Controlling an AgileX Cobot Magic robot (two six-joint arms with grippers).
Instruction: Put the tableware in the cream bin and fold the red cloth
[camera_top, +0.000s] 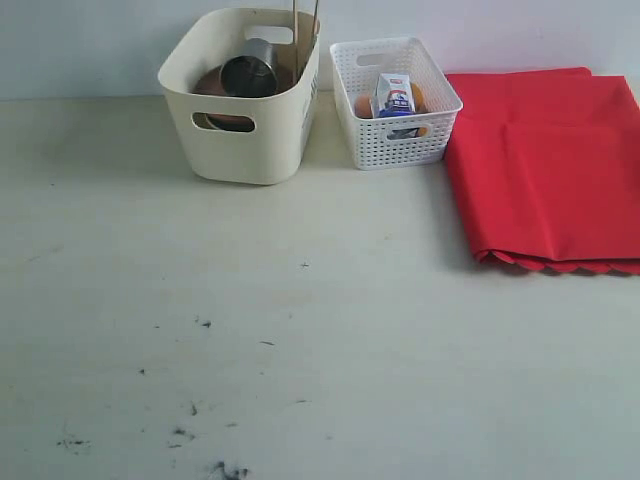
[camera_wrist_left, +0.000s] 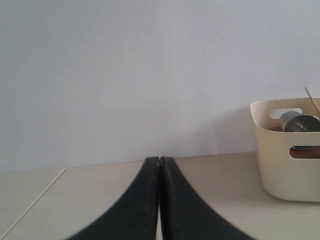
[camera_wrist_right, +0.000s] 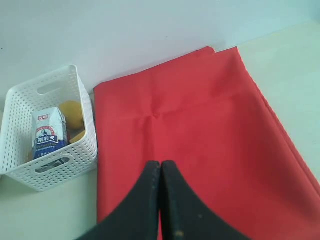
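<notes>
The cream bin (camera_top: 245, 140) stands at 11 o'clock in the exterior view. Inside it, the shiny steel cup (camera_top: 248, 75) lies tipped on the round brown plate (camera_top: 212, 86). Two chopsticks (camera_top: 294, 25) stick up at the back. The red cloth (camera_top: 550, 170) lies folded flat at 2 o'clock, with its wavy edge toward 6 o'clock.

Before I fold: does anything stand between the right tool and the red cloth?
Nothing visible does. The right tool faces the large bright red fabric cloth unobstructed; the white lattice plastic basket stands beside the cloth.
</notes>
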